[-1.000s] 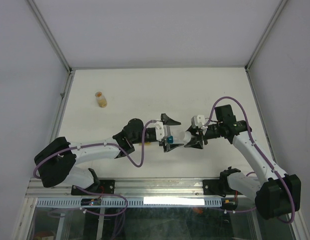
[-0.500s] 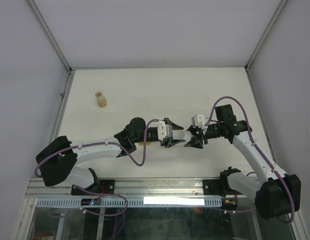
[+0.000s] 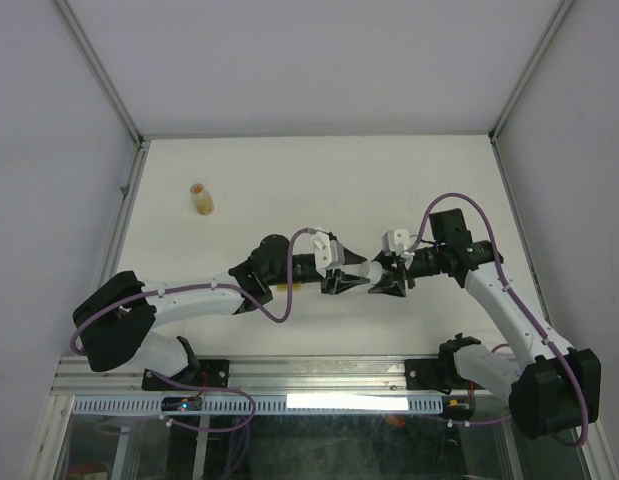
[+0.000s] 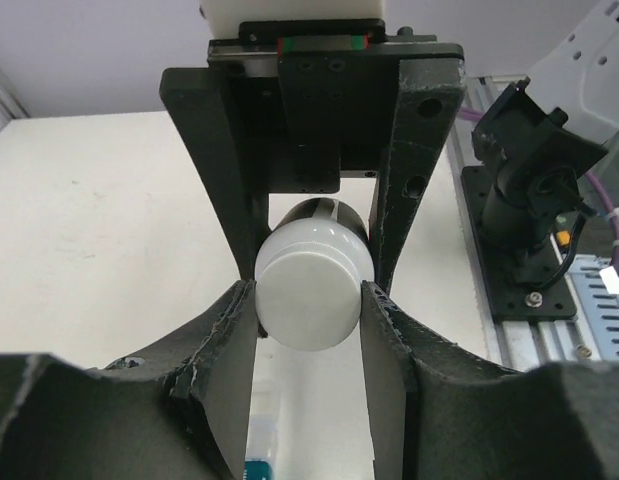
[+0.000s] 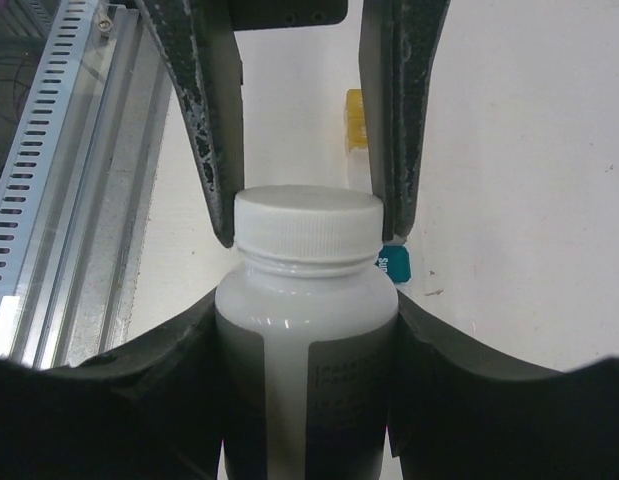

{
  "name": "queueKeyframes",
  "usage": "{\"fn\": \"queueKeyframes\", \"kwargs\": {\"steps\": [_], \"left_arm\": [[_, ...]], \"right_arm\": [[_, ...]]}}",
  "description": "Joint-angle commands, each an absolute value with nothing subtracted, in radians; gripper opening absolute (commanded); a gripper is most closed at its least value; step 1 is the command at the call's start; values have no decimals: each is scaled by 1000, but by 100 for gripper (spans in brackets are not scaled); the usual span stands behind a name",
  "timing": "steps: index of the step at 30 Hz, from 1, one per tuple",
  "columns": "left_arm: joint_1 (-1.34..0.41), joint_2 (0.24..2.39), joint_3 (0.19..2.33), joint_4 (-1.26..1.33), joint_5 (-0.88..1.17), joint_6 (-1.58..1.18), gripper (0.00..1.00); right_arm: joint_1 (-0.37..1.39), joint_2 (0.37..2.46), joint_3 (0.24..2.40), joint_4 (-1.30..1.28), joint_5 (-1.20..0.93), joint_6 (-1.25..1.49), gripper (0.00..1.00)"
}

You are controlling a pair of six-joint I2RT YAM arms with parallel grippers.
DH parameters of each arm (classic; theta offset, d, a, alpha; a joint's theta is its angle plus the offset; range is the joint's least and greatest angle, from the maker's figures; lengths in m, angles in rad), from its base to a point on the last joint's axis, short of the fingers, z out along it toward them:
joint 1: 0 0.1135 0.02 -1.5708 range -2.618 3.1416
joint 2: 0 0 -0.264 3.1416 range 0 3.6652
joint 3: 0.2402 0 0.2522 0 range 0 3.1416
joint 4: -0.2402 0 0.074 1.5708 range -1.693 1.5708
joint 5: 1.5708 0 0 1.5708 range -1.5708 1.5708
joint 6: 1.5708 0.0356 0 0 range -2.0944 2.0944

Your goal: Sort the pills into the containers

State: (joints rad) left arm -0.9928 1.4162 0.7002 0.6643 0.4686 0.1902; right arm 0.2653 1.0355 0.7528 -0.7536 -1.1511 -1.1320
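A white pill bottle (image 5: 289, 345) lies level between the two arms, above the table. My right gripper (image 5: 306, 340) is shut on its body (image 3: 367, 272). My left gripper (image 4: 309, 312) is shut on its white screw cap (image 4: 309, 290), with one finger (image 5: 204, 120) on either side of the cap (image 5: 307, 225). In the top view the left gripper (image 3: 339, 272) meets the right gripper (image 3: 381, 276) nose to nose. The containers lie on the table beneath: a yellow compartment (image 5: 356, 118) and a teal one (image 5: 394, 264) show past the bottle. No loose pills are in view.
A small clear vial (image 3: 201, 199) with orange contents lies at the far left of the white table (image 3: 319, 180). Metal frame posts and grey walls bound the table. The slotted rail (image 5: 49, 170) runs along the near edge.
My left gripper, wide open a second ago, has shut on the bottle's cap. The right gripper and the bottle have stayed where they were.
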Motion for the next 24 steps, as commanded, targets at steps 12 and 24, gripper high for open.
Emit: {"fn": "queueKeyframes", "kwargs": {"steps": [12,24], "left_arm": [[-999,1278,616,850,55,-569,0],[-820,1082,491,354,-409,-615,0]], "right_arm": [[261,1042,773,-736,-1163,-1129,0],[192,992,792,-688,-1247,-1020,0]]}}
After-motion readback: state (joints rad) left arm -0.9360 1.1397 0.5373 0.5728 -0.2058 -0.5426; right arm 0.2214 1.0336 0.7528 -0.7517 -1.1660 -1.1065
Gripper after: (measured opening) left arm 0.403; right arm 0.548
